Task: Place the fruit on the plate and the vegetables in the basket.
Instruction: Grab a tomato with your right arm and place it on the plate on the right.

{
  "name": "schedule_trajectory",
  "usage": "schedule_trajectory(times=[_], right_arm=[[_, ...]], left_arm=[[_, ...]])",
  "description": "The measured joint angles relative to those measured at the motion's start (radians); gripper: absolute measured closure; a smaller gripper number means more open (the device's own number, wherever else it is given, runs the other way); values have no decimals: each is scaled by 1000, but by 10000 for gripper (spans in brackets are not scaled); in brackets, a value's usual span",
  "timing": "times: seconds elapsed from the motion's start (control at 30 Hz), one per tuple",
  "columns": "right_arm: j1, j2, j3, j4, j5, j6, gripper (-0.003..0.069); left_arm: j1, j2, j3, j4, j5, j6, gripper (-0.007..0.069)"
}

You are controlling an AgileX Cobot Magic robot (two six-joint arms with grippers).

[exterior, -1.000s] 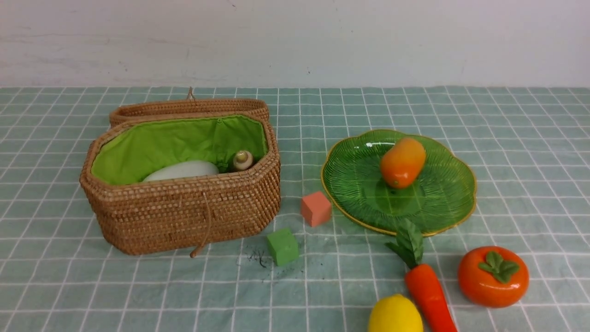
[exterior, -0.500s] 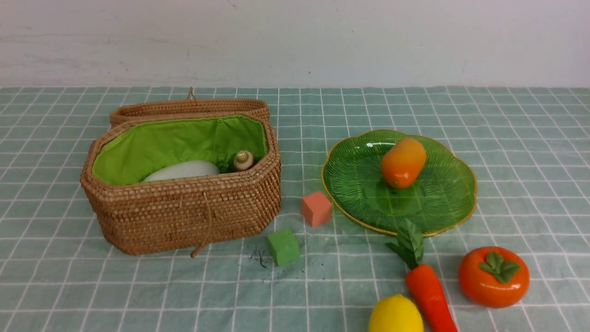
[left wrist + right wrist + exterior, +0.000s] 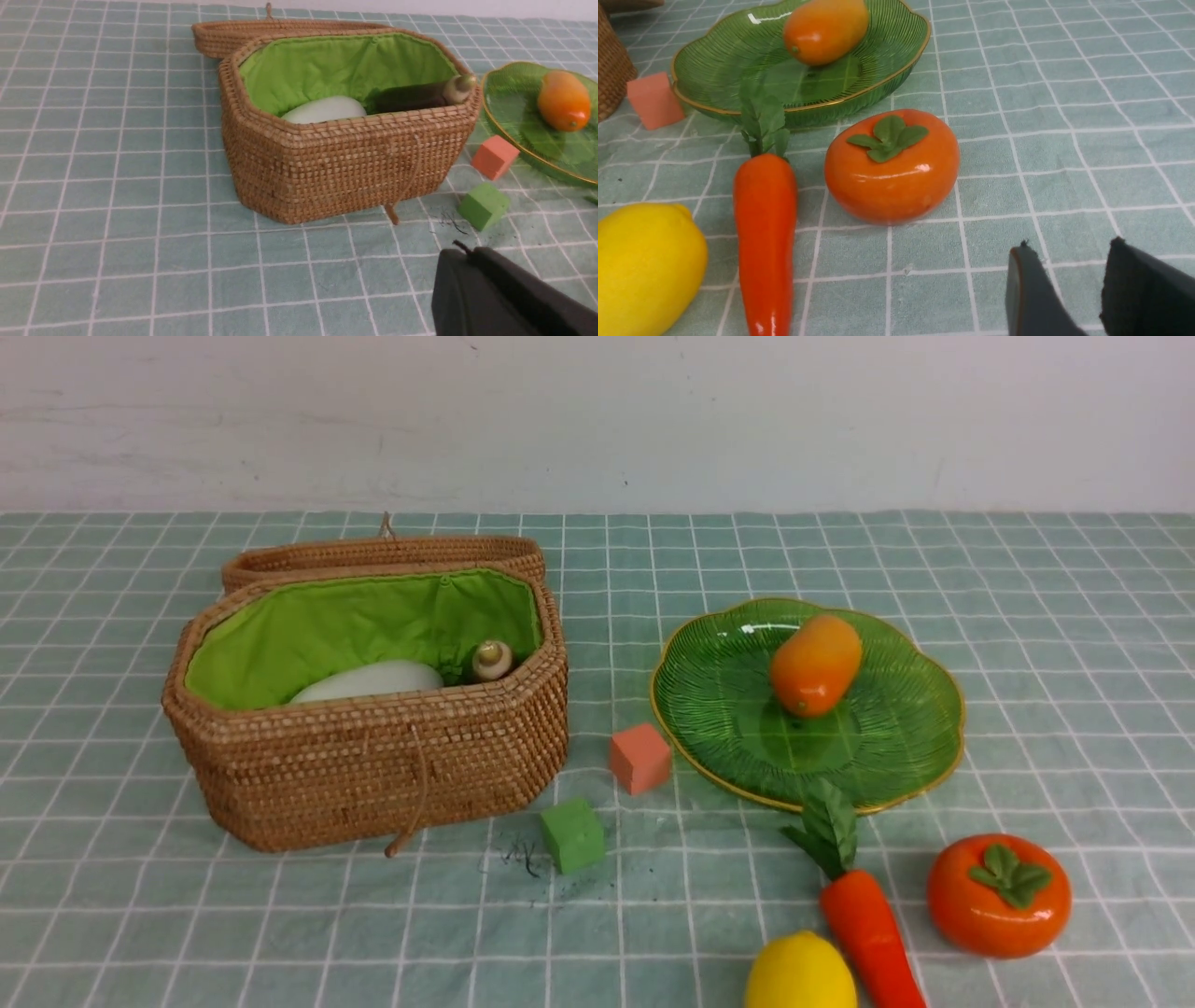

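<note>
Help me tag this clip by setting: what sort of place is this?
Probably a staged tabletop test setup, not a real kitchen: a glossy toy persimmon, a checked green tablecloth, and a bare white wall behind.

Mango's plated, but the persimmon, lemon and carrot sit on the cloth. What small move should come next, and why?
Probably ease the right gripper forward toward the persimmon. Its jaws stand open and empty just short of it, the persimmon sits off the plate, and nothing lies between gripper and fruit.
</note>
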Motion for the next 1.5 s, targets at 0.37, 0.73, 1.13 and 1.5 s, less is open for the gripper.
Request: schedule_trajectory(times=[0.37,0.73,1.13,1.5], right_arm=[[0,0,0,0,0,0,418],[0,0,0,0,0,0,418],[0,0,0,0,0,0,418],[0,0,0,0,0,0,418]], left_arm=[[189,-288,432,4,-295,-1,637],[214,-313,580,26,-269,3,635],[214,-313,581,29,-272,4,627],[214,-313,581,31,-275,4,618]])
